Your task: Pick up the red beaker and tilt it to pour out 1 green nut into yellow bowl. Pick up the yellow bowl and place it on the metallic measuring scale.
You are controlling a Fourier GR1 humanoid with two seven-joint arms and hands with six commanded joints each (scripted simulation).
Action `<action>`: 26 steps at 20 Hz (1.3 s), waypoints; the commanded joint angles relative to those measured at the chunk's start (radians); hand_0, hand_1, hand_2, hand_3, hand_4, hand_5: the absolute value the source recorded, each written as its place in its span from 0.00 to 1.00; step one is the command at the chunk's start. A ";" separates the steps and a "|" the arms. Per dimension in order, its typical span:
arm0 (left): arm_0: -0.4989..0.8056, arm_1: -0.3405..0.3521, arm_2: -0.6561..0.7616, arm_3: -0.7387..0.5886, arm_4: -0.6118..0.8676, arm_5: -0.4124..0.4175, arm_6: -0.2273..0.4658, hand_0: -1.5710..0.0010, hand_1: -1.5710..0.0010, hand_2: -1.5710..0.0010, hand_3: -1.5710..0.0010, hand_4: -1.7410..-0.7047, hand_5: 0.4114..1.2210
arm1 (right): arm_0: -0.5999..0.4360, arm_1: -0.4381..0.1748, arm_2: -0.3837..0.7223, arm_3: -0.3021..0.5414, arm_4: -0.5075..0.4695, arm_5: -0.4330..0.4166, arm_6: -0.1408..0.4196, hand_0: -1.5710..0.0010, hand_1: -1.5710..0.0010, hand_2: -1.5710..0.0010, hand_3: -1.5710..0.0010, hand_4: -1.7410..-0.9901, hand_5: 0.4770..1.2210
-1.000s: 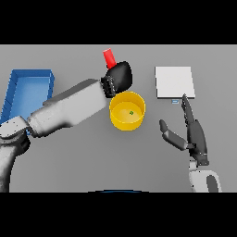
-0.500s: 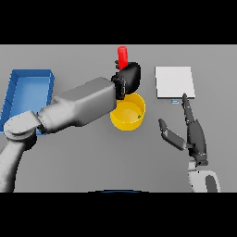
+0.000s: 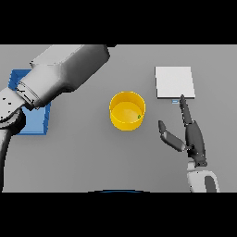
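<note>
The yellow bowl [image 3: 121, 121] stands upright at the middle of the table, with one small green nut [image 3: 139, 116] inside near its right wall. The metallic scale [image 3: 174, 82] lies flat to the bowl's upper right. My right hand [image 3: 193, 137] rests open to the right of the bowl, fingers pointing toward the scale's near edge and thumb spread toward the bowl; it touches neither. My left forearm [image 3: 65, 74] crosses the upper left and runs out past the top of the scene, so the left hand is hidden. No red beaker shows.
A blue tray [image 3: 28, 119] sits at the table's left side, partly covered by my left arm.
The left arm has risen and swung away from over the bowl, carrying its hand and the red beaker out of view. The bowl now shows whole. The right hand has stayed put.
</note>
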 commanded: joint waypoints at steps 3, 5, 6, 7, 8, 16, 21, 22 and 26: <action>-0.065 0.029 0.142 0.134 0.145 0.014 0.022 0.00 0.00 0.00 0.10 0.01 1.00 | -0.015 0.009 -0.002 -0.002 -0.021 0.007 0.004 1.00 1.00 1.00 1.00 0.78 0.24; -0.074 0.076 0.283 0.203 0.299 0.018 0.062 0.00 0.00 0.00 0.07 0.01 1.00 | -0.026 0.007 0.004 0.005 0.017 -0.017 0.034 1.00 1.00 1.00 1.00 0.79 0.22; -0.063 0.101 0.357 0.236 0.384 0.023 0.095 0.00 0.00 0.00 0.09 0.01 1.00 | -0.031 -0.003 -0.001 0.014 0.031 -0.026 0.047 1.00 1.00 1.00 1.00 0.80 0.22; -0.055 0.121 0.413 0.264 0.453 0.041 0.116 0.00 0.00 0.00 0.10 0.00 1.00 | -0.027 -0.006 0.005 0.008 0.042 -0.029 0.028 1.00 1.00 1.00 1.00 0.80 0.21; -0.050 0.142 0.463 0.299 0.515 0.054 0.142 0.00 0.00 0.00 0.11 0.00 1.00 | -0.025 0.005 0.014 0.011 0.038 -0.024 0.015 1.00 1.00 1.00 1.00 0.80 0.21; 0.194 0.318 0.689 0.390 0.921 0.257 0.246 0.00 0.00 0.00 0.02 0.00 1.00 | -0.037 -0.006 -0.008 0.013 -0.062 0.042 0.007 1.00 1.00 1.00 1.00 0.82 0.23; 0.373 0.369 0.763 0.266 1.123 0.357 0.380 0.00 0.00 0.00 0.03 0.00 1.00 | -0.048 -0.012 -0.006 0.040 -0.055 0.047 -0.016 1.00 1.00 1.00 1.00 0.76 0.27; 0.415 0.375 0.767 0.231 1.155 0.372 0.414 0.00 0.00 0.00 0.05 0.00 1.00 | -0.054 -0.009 -0.002 0.050 -0.055 0.051 -0.023 1.00 1.00 1.00 1.00 0.75 0.28; 0.634 0.424 0.782 -0.015 1.287 0.470 0.506 0.00 0.00 0.00 0.13 0.00 1.00 | -0.034 -0.016 0.010 0.030 -0.037 0.051 -0.023 1.00 1.00 1.00 1.00 0.73 0.30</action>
